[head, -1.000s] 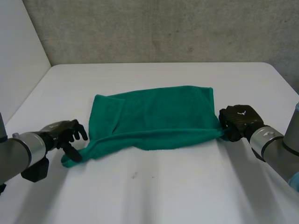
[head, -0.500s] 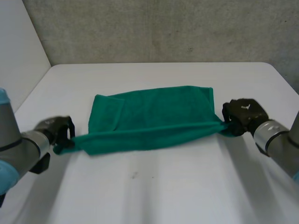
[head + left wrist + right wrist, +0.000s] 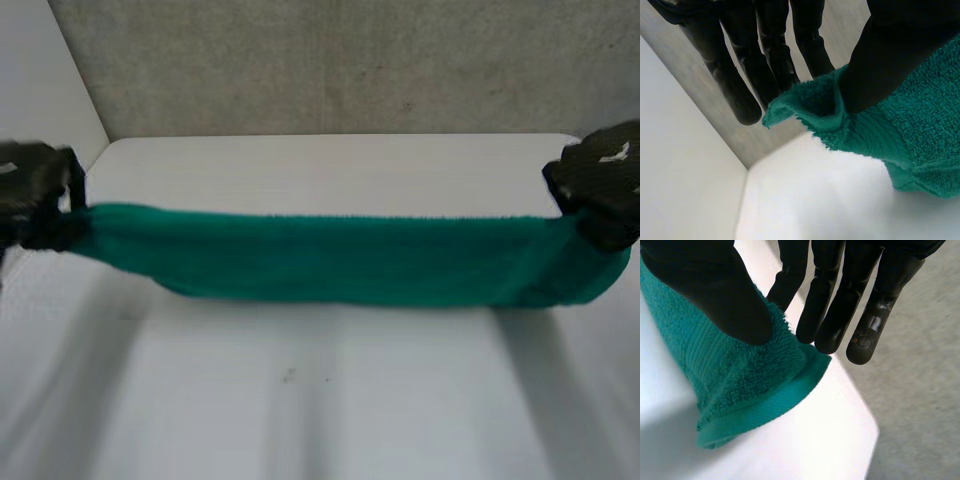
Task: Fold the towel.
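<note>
The green towel (image 3: 340, 258) hangs stretched in the air above the white table (image 3: 330, 400), spanning between my two hands. My left hand (image 3: 32, 195) pinches its left end, thumb pressing the corner (image 3: 815, 107) against the fingers (image 3: 772, 60). At the other end my right hand (image 3: 600, 180) is shut on the right corner (image 3: 755, 385), thumb on top of the cloth and fingers (image 3: 840, 305) behind it. The towel sags slightly in the middle, hanging as a long band.
A grey wall (image 3: 330, 60) rises behind the table's far edge. A white side wall (image 3: 40, 110) stands at the left.
Both hands have lifted the towel off the table and moved apart, pulling it taut. The left hand closed on its corner during this second.
</note>
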